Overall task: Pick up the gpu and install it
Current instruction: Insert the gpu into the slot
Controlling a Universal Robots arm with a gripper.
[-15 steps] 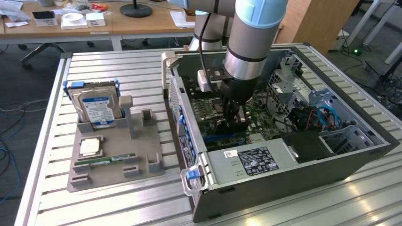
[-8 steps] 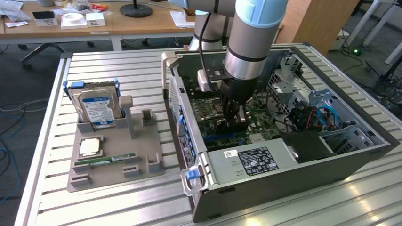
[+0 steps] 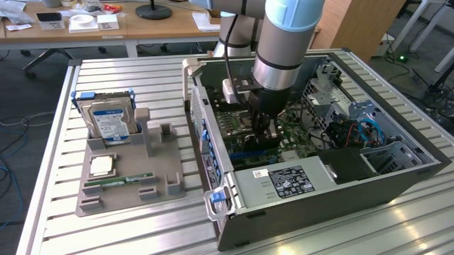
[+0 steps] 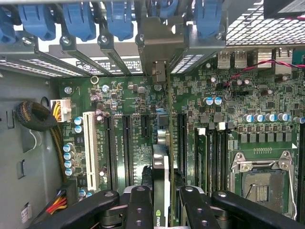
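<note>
While the arm reaches down into the opened computer case (image 3: 312,202), the gpu (image 4: 161,181) is held on edge between the fingers (image 4: 139,210) of the gripper (image 4: 162,210). The jaws are seen partly closed, clamped on the thin card from both flat faces. In the wrist view the card is presented edge-on as a narrow strip, with its long axis running along the expansion slots (image 4: 127,148) of the green motherboard (image 4: 248,95) and one end pointing toward the metal bracket (image 4: 159,45) at the rear slot openings, beneath the blue retention clips (image 4: 78,21). The card is stood upright over the board, in line with the slot gap between two black slots; whether its lower edge is already seated cannot be told. A white slot (image 4: 89,148) is seen beside the black ones, and the empty CPU socket (image 4: 259,179) lies apart from the card on the far side of the memory slots (image 4: 212,152).

In the exterior view the gripper (image 3: 264,135) is seen low inside the case, just above the motherboard, with the power supply (image 3: 280,183) near it. On the exterior view's left, well apart from the case, a grey parts holder (image 3: 131,186) rests on the slatted table (image 3: 57,223); a blue-labelled hard drive (image 3: 110,125) is stood upright in it, and a green memory stick (image 3: 120,181) and a processor (image 3: 101,166) are laid flat on it.
</note>
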